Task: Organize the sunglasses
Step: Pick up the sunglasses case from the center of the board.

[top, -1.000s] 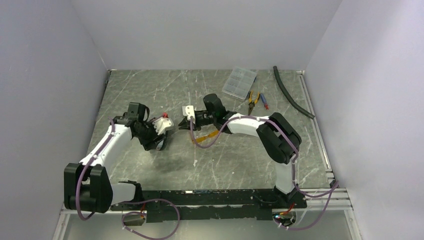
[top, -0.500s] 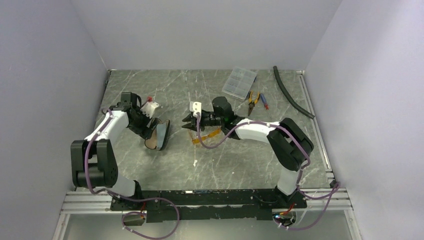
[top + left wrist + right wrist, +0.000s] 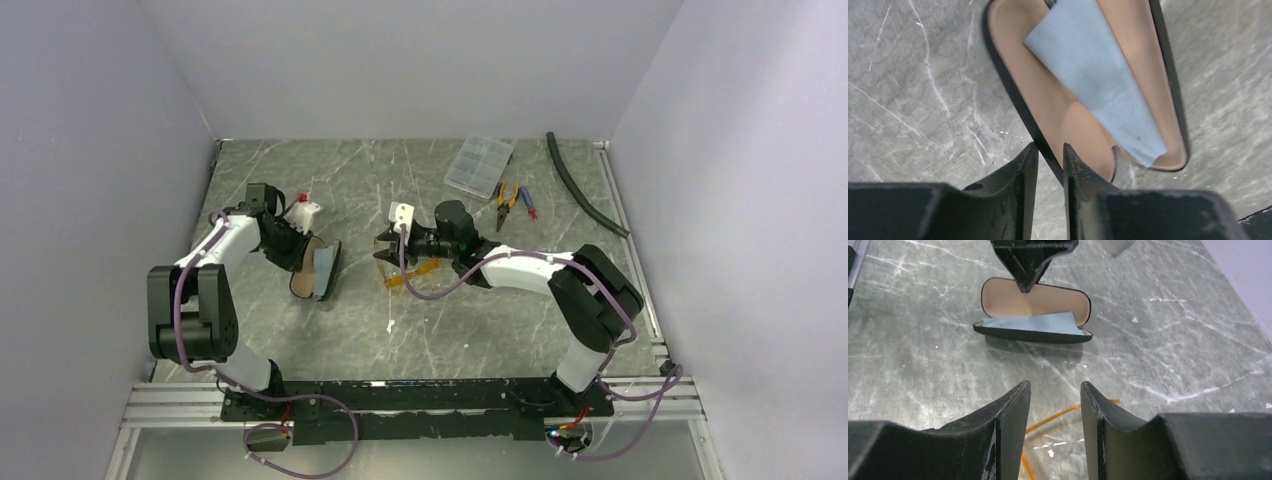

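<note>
While left hand (image 3: 1048, 152) pinches the case (image 3: 1058, 112), right hand (image 3: 1053, 390) gapes over sunglasses (image 3: 1053, 418).

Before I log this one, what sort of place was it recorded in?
Probably a robotics test cell: a marble-patterned table boxed in by pale walls, a left arm and right arm bolted to a rail at its near edge, and workshop odds at the back: pliers, a parts box, a hose.

Left hand (image 3: 1050, 155) clamped, right hand (image 3: 1053, 405) agape.
</note>
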You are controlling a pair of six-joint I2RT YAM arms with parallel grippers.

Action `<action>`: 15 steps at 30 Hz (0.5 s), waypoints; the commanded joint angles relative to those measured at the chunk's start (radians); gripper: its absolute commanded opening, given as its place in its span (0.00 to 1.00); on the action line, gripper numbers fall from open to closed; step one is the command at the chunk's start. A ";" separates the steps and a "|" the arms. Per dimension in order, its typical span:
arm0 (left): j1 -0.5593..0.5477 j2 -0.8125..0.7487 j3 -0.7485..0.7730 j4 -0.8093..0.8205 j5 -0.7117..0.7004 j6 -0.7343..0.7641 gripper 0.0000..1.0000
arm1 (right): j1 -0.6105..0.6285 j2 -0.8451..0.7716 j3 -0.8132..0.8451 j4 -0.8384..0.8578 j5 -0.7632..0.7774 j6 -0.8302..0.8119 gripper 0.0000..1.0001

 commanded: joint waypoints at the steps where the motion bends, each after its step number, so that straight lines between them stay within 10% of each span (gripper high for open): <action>1: -0.013 -0.075 0.040 -0.019 0.088 -0.005 0.23 | -0.004 -0.063 -0.042 0.061 0.049 0.027 0.45; 5: -0.104 -0.115 0.034 0.022 0.028 0.008 0.03 | -0.004 -0.091 -0.073 0.054 0.069 0.035 0.45; 15: -0.485 -0.239 -0.141 0.365 -0.324 0.160 0.03 | -0.005 -0.209 -0.239 0.133 0.140 0.078 0.46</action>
